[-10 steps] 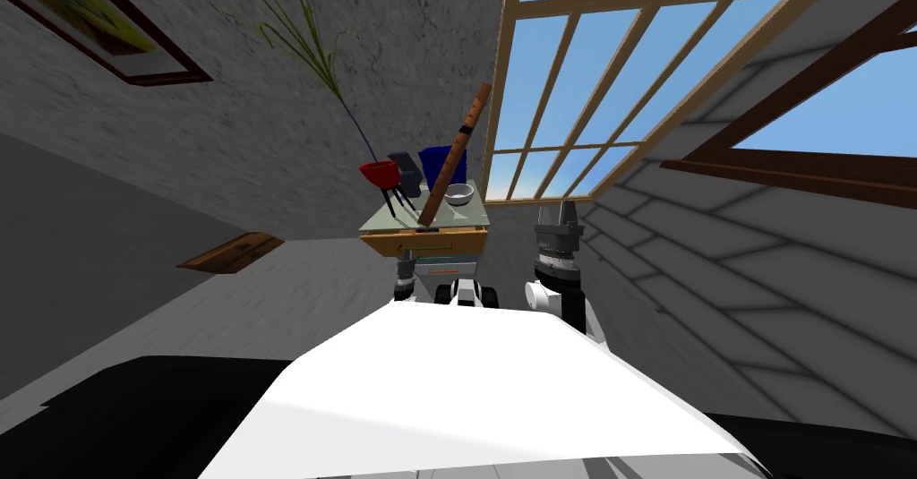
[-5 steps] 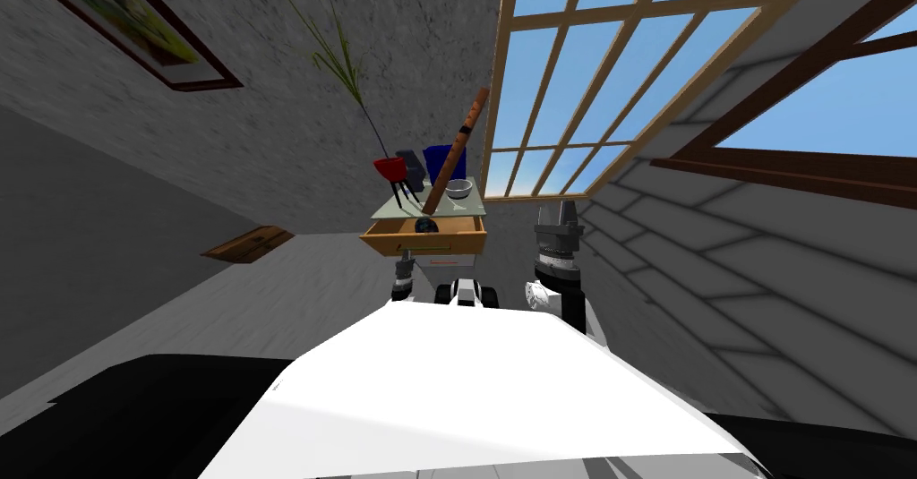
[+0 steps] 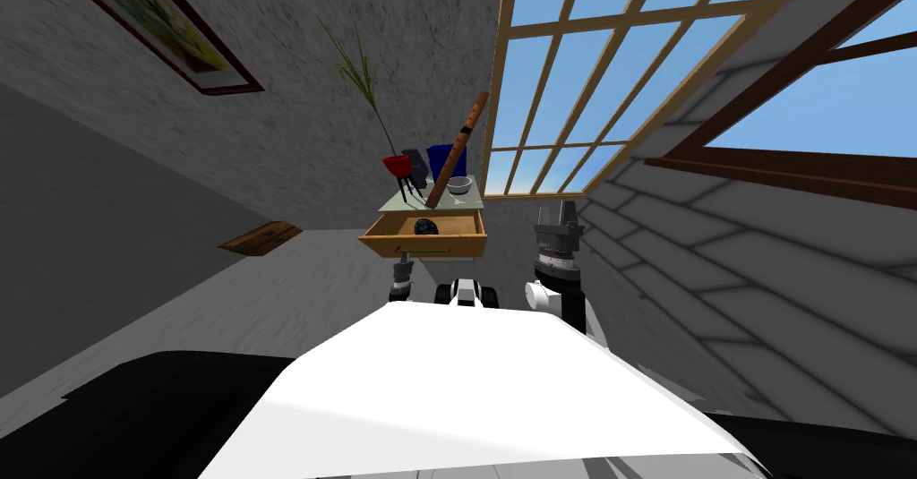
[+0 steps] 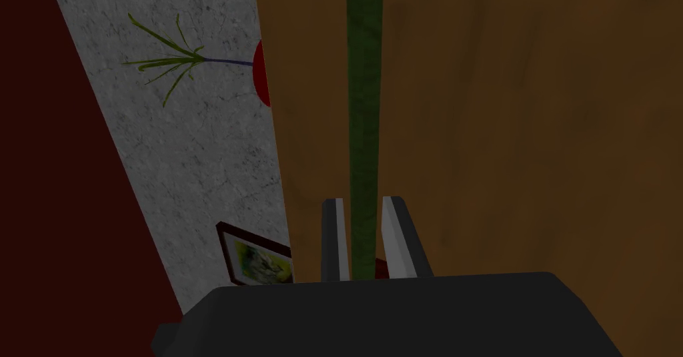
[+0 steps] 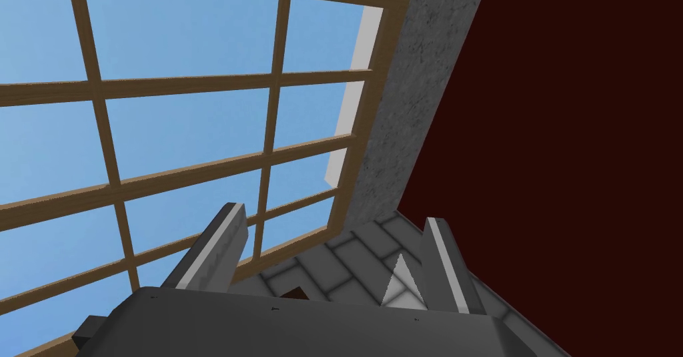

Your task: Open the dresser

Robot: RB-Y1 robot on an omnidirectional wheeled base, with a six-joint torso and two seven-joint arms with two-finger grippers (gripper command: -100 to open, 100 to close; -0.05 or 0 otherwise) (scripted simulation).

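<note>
The left gripper [image 4: 363, 203] clamps narrowly on the green handle [image 4: 365, 106] of the wooden drawer [image 3: 423, 245]. The drawer is drawn farther out of the dresser [image 3: 448, 203], against the wall ahead, than a second ago. A dark round object [image 3: 425, 226] lies inside. The right gripper [image 5: 333, 214], raised beside the dresser, stands wide.

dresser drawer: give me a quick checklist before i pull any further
1. Left gripper shut on the green handle: ok, one finger on each side of it.
2. Drawer out of its frame: ok, partly open, with a dark object showing inside.
3. Right gripper out of the drawer's way: ok, open and raised off to the side.
4. Brown stick slanting on the dresser top stable: cannot tell.
5. Drawer travel left: cannot tell.
</note>
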